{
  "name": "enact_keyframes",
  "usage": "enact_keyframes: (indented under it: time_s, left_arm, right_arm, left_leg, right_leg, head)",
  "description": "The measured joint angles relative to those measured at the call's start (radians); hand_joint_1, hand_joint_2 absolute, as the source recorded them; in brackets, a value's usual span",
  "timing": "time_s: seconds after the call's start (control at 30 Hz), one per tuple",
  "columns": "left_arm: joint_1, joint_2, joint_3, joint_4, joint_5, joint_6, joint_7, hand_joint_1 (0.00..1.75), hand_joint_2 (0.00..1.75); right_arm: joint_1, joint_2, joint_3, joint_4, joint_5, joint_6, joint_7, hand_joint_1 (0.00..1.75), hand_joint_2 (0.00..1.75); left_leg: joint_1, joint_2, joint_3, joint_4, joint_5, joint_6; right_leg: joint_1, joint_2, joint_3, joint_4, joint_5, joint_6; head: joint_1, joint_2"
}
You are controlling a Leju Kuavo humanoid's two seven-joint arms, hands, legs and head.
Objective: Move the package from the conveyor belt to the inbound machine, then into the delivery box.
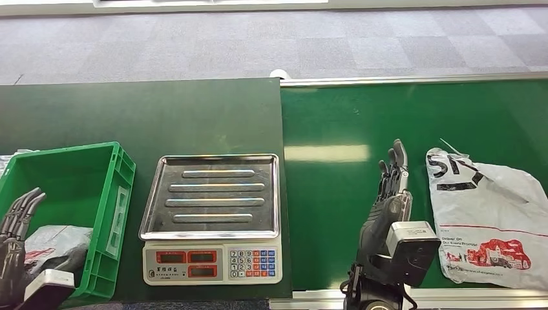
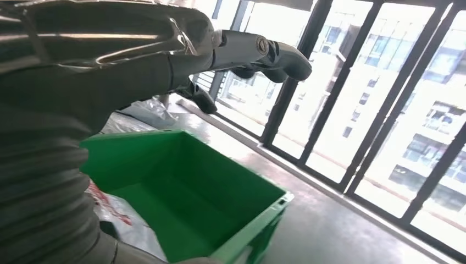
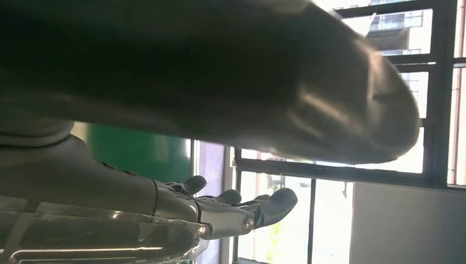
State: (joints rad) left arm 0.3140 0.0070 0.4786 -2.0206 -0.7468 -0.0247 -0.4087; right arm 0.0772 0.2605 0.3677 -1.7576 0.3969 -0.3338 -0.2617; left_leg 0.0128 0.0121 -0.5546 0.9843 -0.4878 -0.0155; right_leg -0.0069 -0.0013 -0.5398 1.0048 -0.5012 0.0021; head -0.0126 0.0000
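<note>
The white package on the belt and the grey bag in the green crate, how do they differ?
The white package lies flat in the open on the conveyor belt; the grey bag sits crumpled inside the green crate. The package is white with black lettering; the bag is darker grey. Both show red print.

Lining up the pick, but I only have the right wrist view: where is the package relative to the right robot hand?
Observer: The white package lies on the conveyor belt, just right of the right robot hand, not touching it.
Operator: Where's the scale?
Observer: The scale sits left of the belt, beside the green crate.
Operator: Anything in the crate?
Observer: A grey bag; the left robot hand hovers by it, holding nothing.
</note>
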Motion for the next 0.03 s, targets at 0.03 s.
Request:
enact_keyframes:
  time_s: [0.03]
  left_arm:
    - [0.001, -0.002, -0.011, -0.003, 0.004, 0.013, 0.0, 0.0, 1.75]
  right_arm:
    - [-0.002, 0.0, 0.005, 0.0, -0.005, 0.0, 0.002, 0.0, 0.0]
  left_leg:
    - [0.0, 0.0, 0.0, 0.0, 0.0, 0.0]
  right_leg:
    - [0.0, 0.0, 0.0, 0.0, 0.0, 0.0]
  head:
    - [0.0, 0.0]
